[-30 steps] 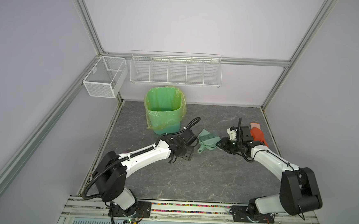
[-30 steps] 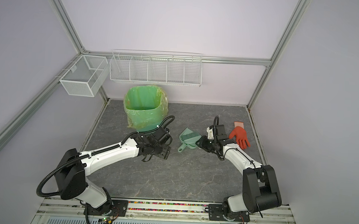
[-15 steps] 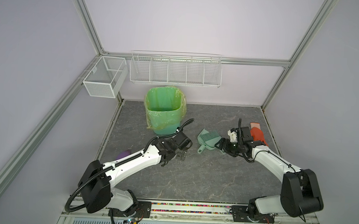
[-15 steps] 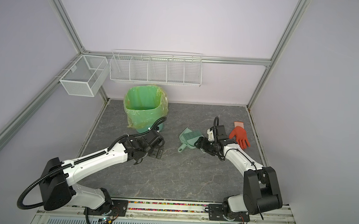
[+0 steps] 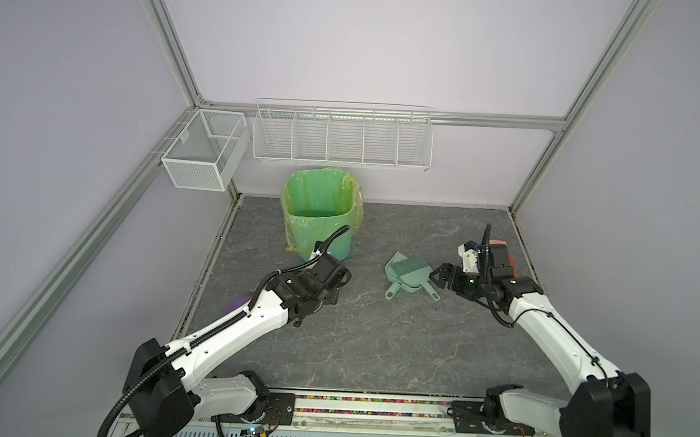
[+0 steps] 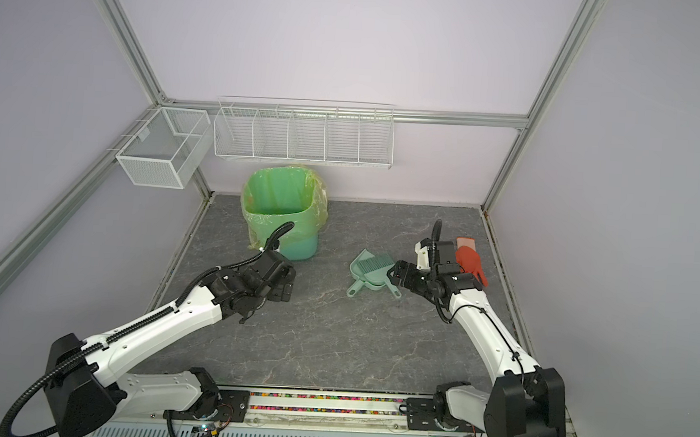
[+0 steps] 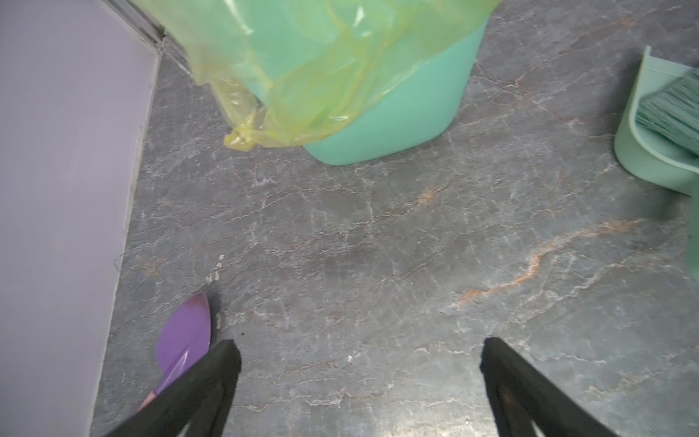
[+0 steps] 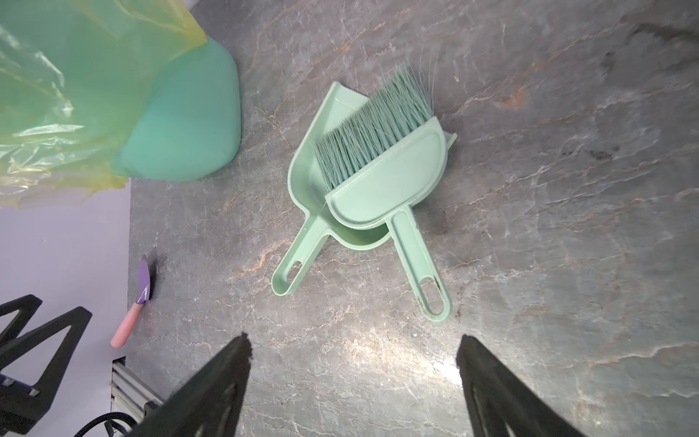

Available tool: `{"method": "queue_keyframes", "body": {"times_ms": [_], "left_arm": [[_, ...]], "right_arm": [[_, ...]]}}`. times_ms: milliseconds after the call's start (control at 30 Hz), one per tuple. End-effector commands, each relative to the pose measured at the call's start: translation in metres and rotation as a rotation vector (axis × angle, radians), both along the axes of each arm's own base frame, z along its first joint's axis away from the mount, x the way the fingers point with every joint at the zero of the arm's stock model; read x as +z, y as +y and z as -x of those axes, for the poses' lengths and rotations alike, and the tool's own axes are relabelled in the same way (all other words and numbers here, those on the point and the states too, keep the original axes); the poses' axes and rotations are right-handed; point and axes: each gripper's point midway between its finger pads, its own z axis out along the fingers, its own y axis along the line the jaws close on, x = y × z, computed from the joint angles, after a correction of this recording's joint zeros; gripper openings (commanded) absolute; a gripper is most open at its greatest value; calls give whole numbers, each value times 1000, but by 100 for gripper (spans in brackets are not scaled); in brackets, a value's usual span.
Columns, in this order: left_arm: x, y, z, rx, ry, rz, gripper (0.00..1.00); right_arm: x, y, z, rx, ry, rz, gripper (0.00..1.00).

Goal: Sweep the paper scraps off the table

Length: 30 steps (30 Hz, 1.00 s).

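- The right gripper (image 8: 353, 348) hangs with its jaws spread wide and nothing between them. It is just short of the two handle ends of the dustpan (image 8: 306, 166) and touches neither.
- In both top views this claw (image 5: 436, 277) (image 6: 395, 274) sits on the side of the dustpan away from the bin (image 5: 340, 250).
- The left gripper (image 7: 359, 348) is also released, with only bare table (image 5: 374, 346) between its fingers. In both top views it (image 5: 338, 285) (image 6: 287, 290) is on the bin side of the dustpan, well apart from it.
- The dustpan lies flat on the table, and the brush (image 8: 389, 178) rests inside it with its bristles towards the pan's open lip. The two handles fan apart.
- I cannot pick out the paper scraps in any view.
- The bin, teal with a yellow-green liner (image 7: 287, 68), stands beyond the dustpan. Open table lies between them.
- An orange glove (image 6: 468, 262) lies past the right claw, farther from the dustpan and partly hidden by the wrist.
- A small purple trowel (image 8: 143, 280) with a pink handle lies at the table edge, far across from the dustpan, behind the left arm.
- Two white wire baskets (image 5: 343, 136) (image 5: 205, 148) hang on the frame above the bin.
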Motion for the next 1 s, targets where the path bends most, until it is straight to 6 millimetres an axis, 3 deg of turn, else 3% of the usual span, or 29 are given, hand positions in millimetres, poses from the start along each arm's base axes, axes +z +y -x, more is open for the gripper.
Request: {"method": "queue_keyframes", "body": {"times_ms": [0, 67, 333, 500, 700, 867, 900, 967], "left_arm": [[12, 31, -7, 110, -99, -59, 99], [13, 46, -12, 172, -110, -53, 99], [13, 87, -27, 326, -209, -31, 99], [2, 99, -32, 369, -225, -16, 99], [-5, 118, -37, 463, -369, -32, 99], [2, 144, -45, 557, -450, -26, 99], [3, 147, -47, 563, -463, -28, 99], [6, 151, -51, 563, -495, -35, 99]], "right_arm": [[11, -14, 6, 1, -45, 79, 88], [17, -30, 4, -35, -74, 106, 88], [33, -54, 4, -64, -148, 167, 88], [46, -58, 4, -81, -203, 160, 88], [61, -66, 2, -128, -282, 180, 88], [71, -66, -2, -134, -346, 175, 88], [61, -66, -1, -137, -326, 173, 88], [60, -68, -3, -152, -337, 173, 88]]}}
